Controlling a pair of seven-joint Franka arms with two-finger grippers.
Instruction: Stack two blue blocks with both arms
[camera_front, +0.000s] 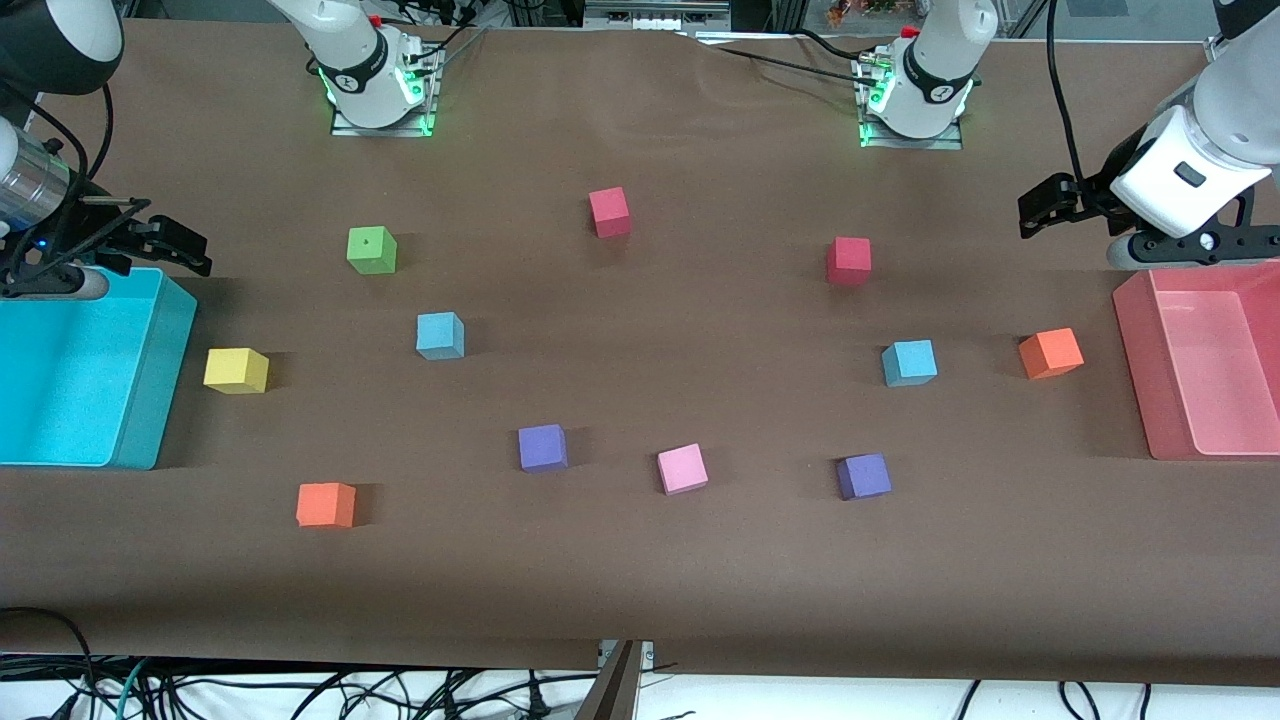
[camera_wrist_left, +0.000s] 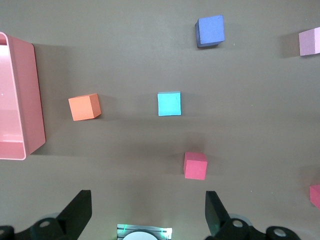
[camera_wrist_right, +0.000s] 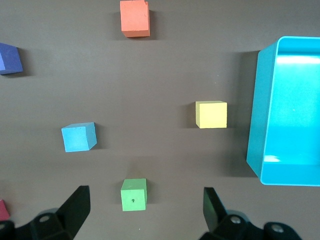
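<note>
Two light blue blocks lie apart on the brown table. One blue block (camera_front: 440, 335) is toward the right arm's end and also shows in the right wrist view (camera_wrist_right: 78, 136). The other blue block (camera_front: 909, 362) is toward the left arm's end and also shows in the left wrist view (camera_wrist_left: 169, 103). My right gripper (camera_front: 185, 250) hangs open and empty above the cyan bin's edge, and its wrist view shows the fingers spread (camera_wrist_right: 145, 200). My left gripper (camera_front: 1040, 210) hangs open and empty beside the pink bin, fingers spread in its wrist view (camera_wrist_left: 147, 205).
A cyan bin (camera_front: 160, 400) stands at the right arm's end and a pink bin (camera_front: 1135, 340) at the left arm's end. Scattered cubes: green (camera_front: 371, 250), yellow (camera_front: 236, 370), two orange (camera_front: 326, 504) (camera_front: 1050, 353), two red (camera_front: 609, 212) (camera_front: 849, 260), two purple (camera_front: 542, 447) (camera_front: 863, 476), pink (camera_front: 682, 468).
</note>
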